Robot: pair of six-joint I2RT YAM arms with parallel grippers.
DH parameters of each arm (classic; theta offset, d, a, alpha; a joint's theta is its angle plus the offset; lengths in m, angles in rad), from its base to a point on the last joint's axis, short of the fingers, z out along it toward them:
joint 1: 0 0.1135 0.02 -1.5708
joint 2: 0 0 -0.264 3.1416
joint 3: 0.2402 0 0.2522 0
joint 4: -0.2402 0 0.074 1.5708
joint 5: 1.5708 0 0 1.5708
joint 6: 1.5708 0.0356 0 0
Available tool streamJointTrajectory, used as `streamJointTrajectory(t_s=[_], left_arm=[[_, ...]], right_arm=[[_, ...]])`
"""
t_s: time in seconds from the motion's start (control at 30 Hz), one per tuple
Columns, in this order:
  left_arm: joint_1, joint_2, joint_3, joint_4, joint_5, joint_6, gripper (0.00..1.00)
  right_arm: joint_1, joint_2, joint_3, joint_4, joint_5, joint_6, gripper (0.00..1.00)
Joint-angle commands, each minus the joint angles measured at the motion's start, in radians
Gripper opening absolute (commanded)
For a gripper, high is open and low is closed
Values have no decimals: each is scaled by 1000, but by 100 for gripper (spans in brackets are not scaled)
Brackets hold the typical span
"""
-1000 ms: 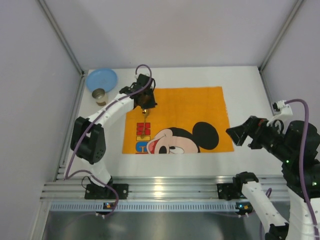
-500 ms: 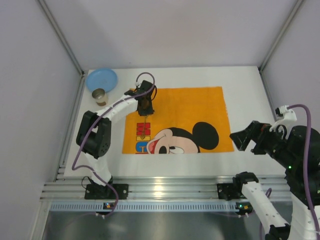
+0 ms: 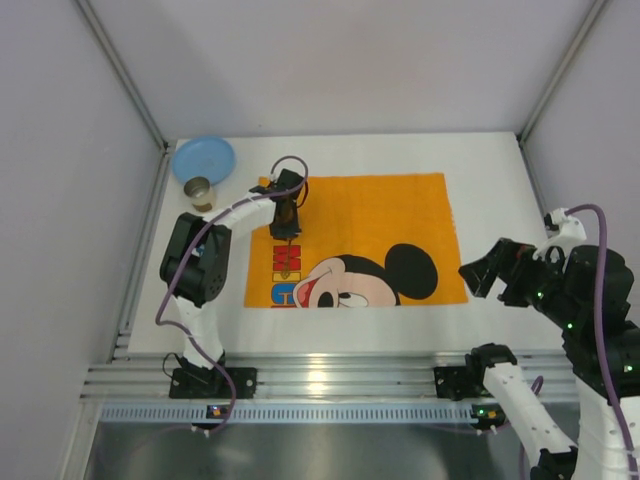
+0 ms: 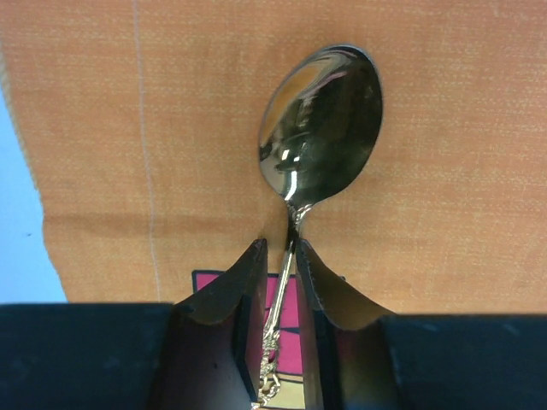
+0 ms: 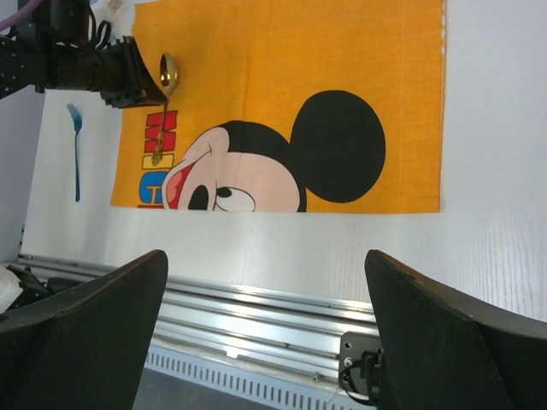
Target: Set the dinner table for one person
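My left gripper [image 3: 286, 230] points down over the left part of the orange Mickey Mouse cloth [image 3: 380, 210] on the white dinner table [image 3: 490, 170]. In the left wrist view it [image 4: 280, 248] is closing on the thin neck of a shiny gold spoon [image 4: 320, 120]. The bowl sticks out past the fingertips and the ornate handle runs back between the fingers. The spoon's handle [image 3: 286, 262] shows over the cloth's letters. My right gripper [image 3: 485, 277] is wide open and empty, above the table's right side near the front; its fingers [image 5: 77, 342] frame the rail.
A blue plate [image 3: 203, 158] and a small metal cup [image 3: 199, 190] stand at the far left corner. A blue fork [image 5: 75, 149] lies on the table left of the cloth. The ribbed aluminium rail [image 3: 330, 380] runs along the near edge. Grey walls close the sides.
My left gripper has come a little nearer and lower over the cloth's left part, the spoon staying in place, and the elbow has folded in. My right arm shifted slightly, still open.
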Motion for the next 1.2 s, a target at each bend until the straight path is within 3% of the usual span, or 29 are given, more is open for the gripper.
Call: streamJointTrajectory(t_s=[0.0,0.3,0.33,0.43,0.9,1.17], left_arm=[[4,29,-16,55,24,31,24],[6,66,-37,73,56,60,21],[6,71,-34,70,50,66,19],[7,89,-21,47,34,69,1],[7,-18,93,-79,-33,43,0],[-9,-112,173,-129,22,-92,0]], right_arm=[[9,16,-20,25,16,17,100],[9,28,-70,65,13,36,100],[9,25,-72,68,13,34,100],[9,34,-78,77,14,33,100],[9,27,-77,99,-18,11,100],[9,-16,-69,74,-50,1,100]])
